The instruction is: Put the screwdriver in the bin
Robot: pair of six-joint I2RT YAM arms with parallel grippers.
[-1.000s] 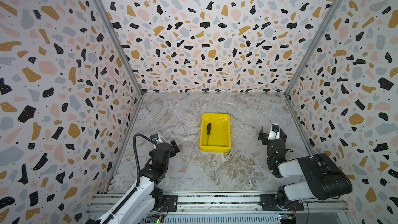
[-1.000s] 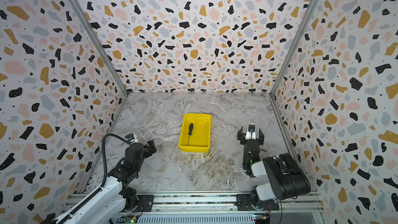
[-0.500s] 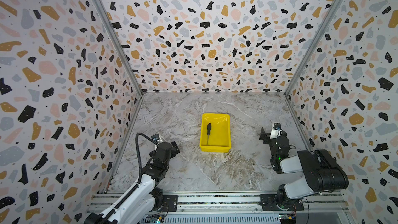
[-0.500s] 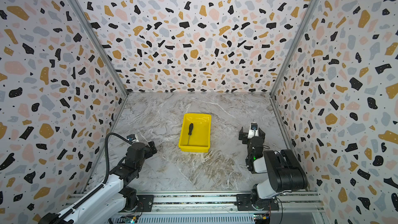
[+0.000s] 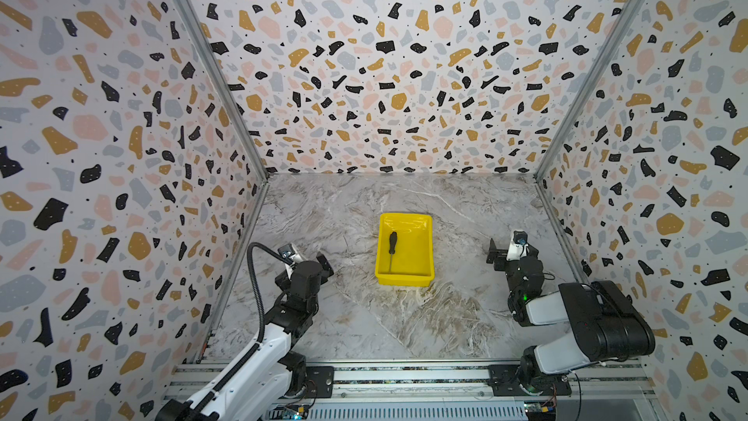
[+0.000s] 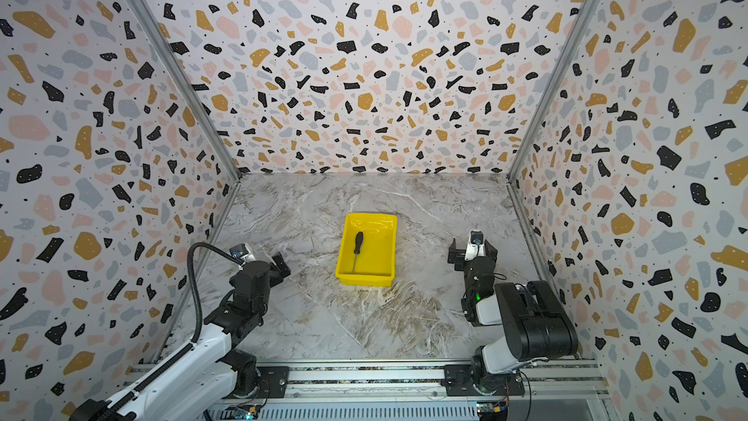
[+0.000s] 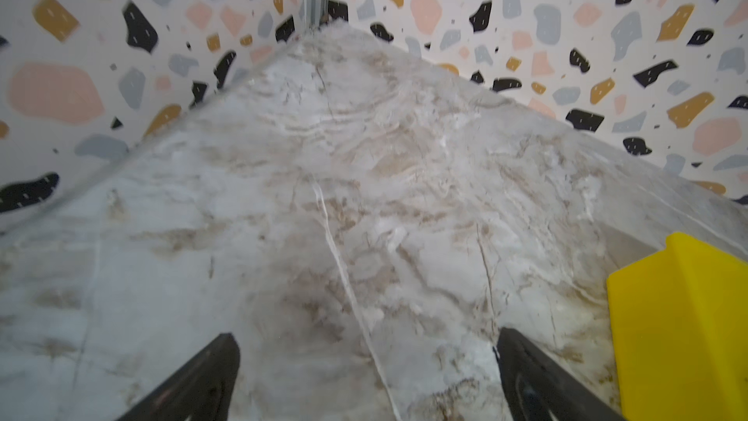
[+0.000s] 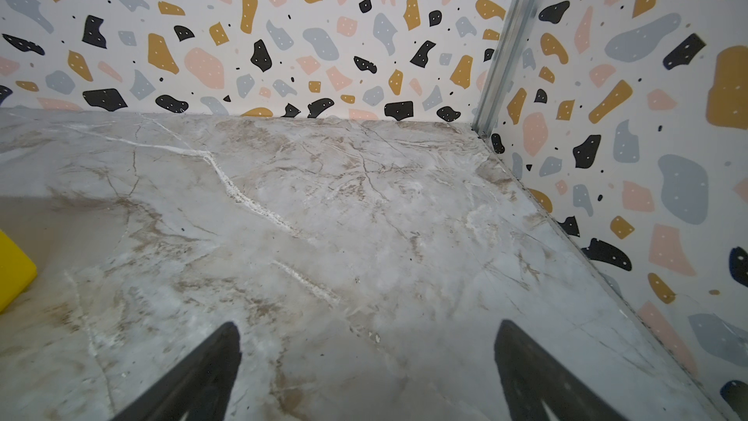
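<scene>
On the left, the left hand (image 5: 309, 257) hangs low over the table (image 5: 364, 317) near the left wall. It has barely shifted over the last second. In its wrist view the two black fingers (image 7: 218, 362) stand wide apart with only bare marble between them, so it is released and carries nothing. One corner of the bin (image 7: 684, 317) shows at the edge of that view, near but apart from the fingers. In the middle, in both top views, the bin (image 5: 417, 253) sits where it sat a second ago. The screwdriver (image 5: 391, 249) lies flat inside it along the left wall, handle toward the back wall and thin shaft pointing at the front rim. Neither has stirred. On the right, the right hand (image 5: 511, 253) is also spread open and empty. Its wrist view shows only the table between the fingers (image 8: 218, 358) and a sliver of yellow at the edge. The one real change is in that arm. Its elbow and forearm have shifted a little away from the base rail, while the hand has stayed close to the right wall, well apart from the bin. With the tool resting in the bin and both hands released and drawn off to their own sides, the task looks finished, and the arms seem to be settling into rest.
</scene>
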